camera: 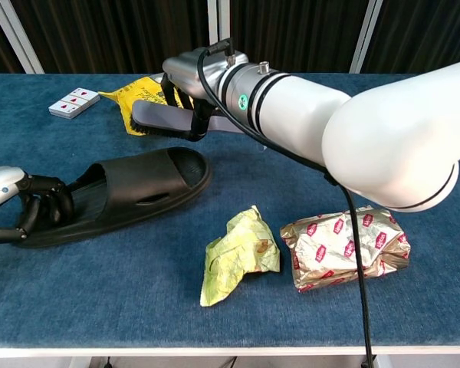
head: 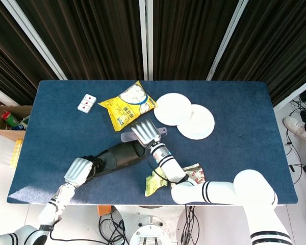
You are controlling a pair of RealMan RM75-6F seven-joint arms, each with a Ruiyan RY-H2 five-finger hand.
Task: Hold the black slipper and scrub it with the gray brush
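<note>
Dark curtains behind a blue counter (head: 234, 102). Left hand (head: 79, 171) grips the heel end of the slipper (camera: 130, 188), fingers curled round its edge; slipper lies flat at the counter's front left. Right hand (head: 145, 133) holds the brush (camera: 165, 116) in closed fingers, moved back beyond the slipper's toe. Yellow bag (head: 127, 104), cards (head: 86, 103), two plates (head: 186, 115) behind; crumpled wrappers (camera: 307, 245) in front.
</note>
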